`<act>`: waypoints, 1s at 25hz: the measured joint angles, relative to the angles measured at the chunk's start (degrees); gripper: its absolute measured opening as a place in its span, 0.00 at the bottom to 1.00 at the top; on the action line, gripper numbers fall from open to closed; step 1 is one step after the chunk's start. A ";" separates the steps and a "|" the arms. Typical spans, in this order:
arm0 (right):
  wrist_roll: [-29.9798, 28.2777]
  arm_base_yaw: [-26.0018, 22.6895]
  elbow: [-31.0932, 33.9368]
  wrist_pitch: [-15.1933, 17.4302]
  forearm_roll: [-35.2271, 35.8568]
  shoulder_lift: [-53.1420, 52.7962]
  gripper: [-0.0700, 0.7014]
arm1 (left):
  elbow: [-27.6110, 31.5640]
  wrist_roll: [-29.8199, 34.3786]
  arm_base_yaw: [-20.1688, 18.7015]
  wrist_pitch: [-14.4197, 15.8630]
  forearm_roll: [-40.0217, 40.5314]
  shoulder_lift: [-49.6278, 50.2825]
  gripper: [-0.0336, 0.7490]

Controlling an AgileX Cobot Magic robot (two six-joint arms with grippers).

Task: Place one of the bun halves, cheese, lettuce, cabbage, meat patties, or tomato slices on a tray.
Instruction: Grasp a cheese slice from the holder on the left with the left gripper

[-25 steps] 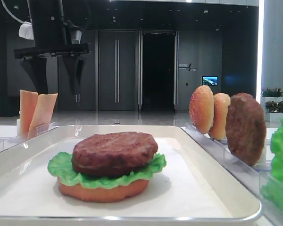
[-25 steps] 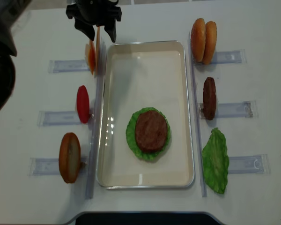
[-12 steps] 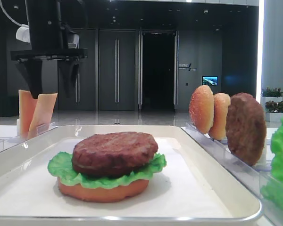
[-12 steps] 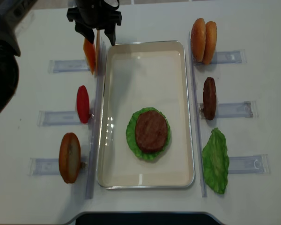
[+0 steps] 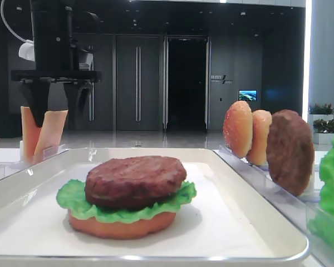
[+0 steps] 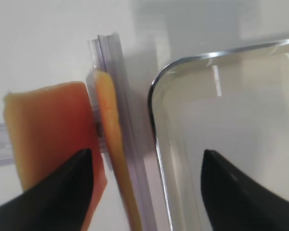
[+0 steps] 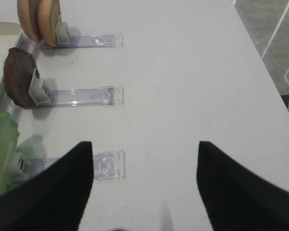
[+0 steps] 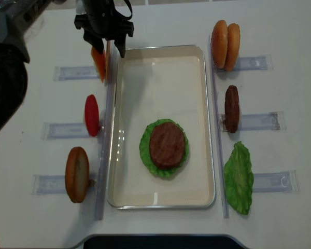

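the cheese (image 6: 55, 127) stands on edge in its clear rack (image 6: 116, 125) just left of the tray (image 6: 160, 144), left gripper (image 8: 104, 44) jaws spread either side, nothing clamped yet; looks thin, light, floppy and slick, so I'd pinch the top edge gently.

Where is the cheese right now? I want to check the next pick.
In the overhead view the cheese stands on edge in a clear rack off the tray's far-left corner, between the open left gripper's fingers.

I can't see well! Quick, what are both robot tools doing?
Left tool: open, straddling a thin pale-orange square cheese slice, not gripping it yet.
Right tool: open, holding nothing.
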 joint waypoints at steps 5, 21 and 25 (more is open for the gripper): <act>0.00 0.00 0.00 0.00 0.00 0.00 0.70 | 0.00 0.00 0.00 1.45 2.39 0.00 0.58; 0.00 0.00 0.00 0.00 0.00 0.00 0.70 | 0.00 0.73 0.00 2.86 7.10 0.00 0.09; 0.00 0.00 0.00 0.00 0.00 0.00 0.70 | 0.00 1.08 0.00 2.91 7.10 0.00 0.08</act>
